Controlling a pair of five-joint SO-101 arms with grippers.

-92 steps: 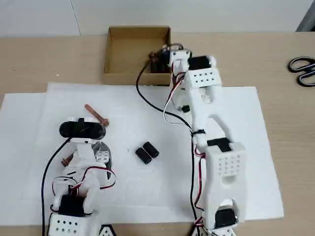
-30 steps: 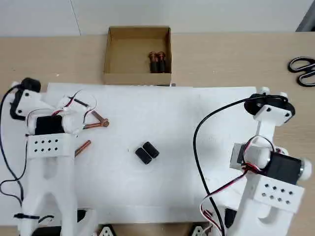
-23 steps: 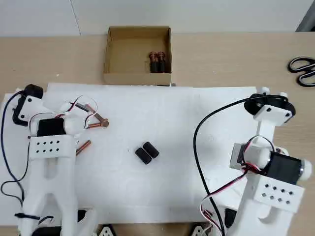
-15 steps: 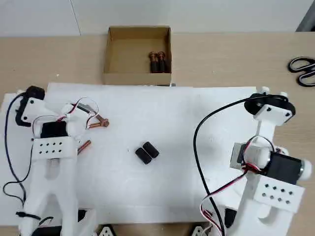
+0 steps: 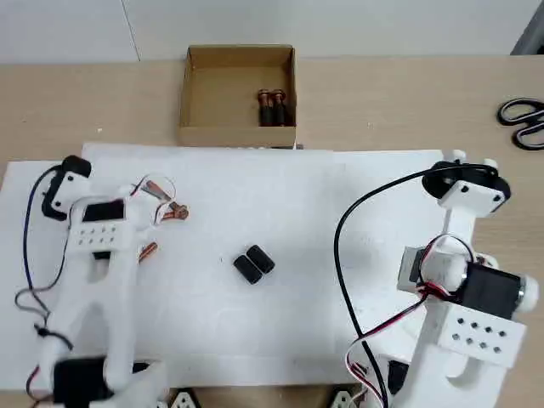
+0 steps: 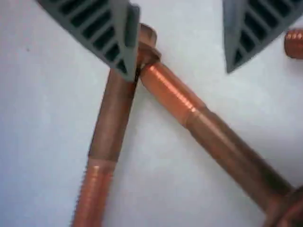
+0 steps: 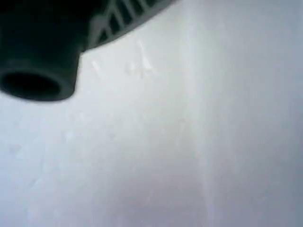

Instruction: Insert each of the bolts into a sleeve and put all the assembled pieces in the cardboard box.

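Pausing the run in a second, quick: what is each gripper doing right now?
Left gripper: open, holding nothing, over two crossed bolts.
Right gripper: holding a black sleeve.

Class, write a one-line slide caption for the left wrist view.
Open left hand poised over two copper bolts meeting in a V on white paper.

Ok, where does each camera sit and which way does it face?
High view: fixed overhead, looking down on the sheet, box, sleeves and both arms.
Left wrist view: on the left arm, looking down past its open left gripper at bolts.
Right wrist view: on the right arm, close over the sheet, right gripper at the edge.
Shared: the bolts, in high and left wrist views.
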